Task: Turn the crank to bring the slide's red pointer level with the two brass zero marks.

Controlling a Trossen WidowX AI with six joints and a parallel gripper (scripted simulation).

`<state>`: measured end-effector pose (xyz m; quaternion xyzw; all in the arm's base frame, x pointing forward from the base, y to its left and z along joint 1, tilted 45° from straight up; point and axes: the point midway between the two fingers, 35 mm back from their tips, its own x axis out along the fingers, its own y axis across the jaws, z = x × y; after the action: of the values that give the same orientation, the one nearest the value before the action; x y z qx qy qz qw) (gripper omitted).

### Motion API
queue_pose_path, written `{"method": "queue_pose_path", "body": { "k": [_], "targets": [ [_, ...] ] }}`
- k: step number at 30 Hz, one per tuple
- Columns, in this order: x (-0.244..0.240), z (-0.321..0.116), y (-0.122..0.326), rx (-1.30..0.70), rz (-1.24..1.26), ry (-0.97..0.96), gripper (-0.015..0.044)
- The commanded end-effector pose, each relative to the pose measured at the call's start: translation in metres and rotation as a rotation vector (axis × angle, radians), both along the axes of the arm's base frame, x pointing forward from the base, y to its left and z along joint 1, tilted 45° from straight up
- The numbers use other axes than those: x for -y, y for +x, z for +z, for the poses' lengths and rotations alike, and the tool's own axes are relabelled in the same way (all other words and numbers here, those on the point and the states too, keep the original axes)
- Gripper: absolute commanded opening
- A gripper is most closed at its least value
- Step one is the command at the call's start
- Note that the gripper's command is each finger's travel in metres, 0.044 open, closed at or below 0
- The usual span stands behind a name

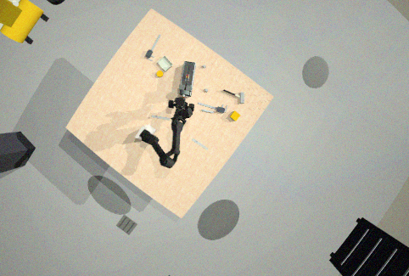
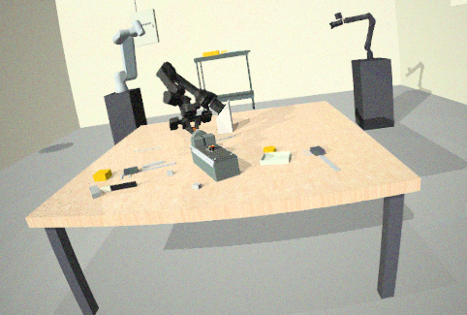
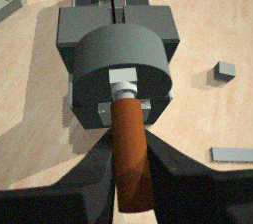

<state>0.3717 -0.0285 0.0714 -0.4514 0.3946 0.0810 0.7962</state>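
Observation:
The grey-green machine (image 1: 187, 76) (image 2: 220, 168) (image 3: 119, 50) stands on the wooden table, its round hub at the end nearest the arm. The crank's orange-brown handle (image 3: 130, 150) sticks out from the hub toward the wrist camera, with its pale metal crank end (image 3: 123, 76) near the hub's middle. My gripper (image 3: 125, 133) is shut on the handle, one black finger on each side. A small red spot (image 2: 211, 147) (image 1: 187, 76) shows on top of the machine. It is too small to tell how the pointer stands against the zero marks, and the wrist view does not show them.
A small grey block (image 3: 225, 70) and a flat grey bar (image 3: 237, 155) lie right of the machine. A pale green tray (image 1: 165, 64) (image 2: 275, 158) and a yellow round piece (image 1: 159, 74) lie on its other side. A hammer (image 1: 234, 94) and a yellow block (image 1: 235, 115) lie farther off.

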Motion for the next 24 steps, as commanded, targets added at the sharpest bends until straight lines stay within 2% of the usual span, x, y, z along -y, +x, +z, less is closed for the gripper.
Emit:
{"method": "queue_pose_path", "body": {
  "k": [1, 24],
  "targets": [
    [-0.0049, -0.0064, -0.0046, -0.02, 0.011, 0.008, 0.0],
    [-0.0054, -0.0092, -0.0057, -0.02, 0.011, 0.008, 0.0]
  ]
}}
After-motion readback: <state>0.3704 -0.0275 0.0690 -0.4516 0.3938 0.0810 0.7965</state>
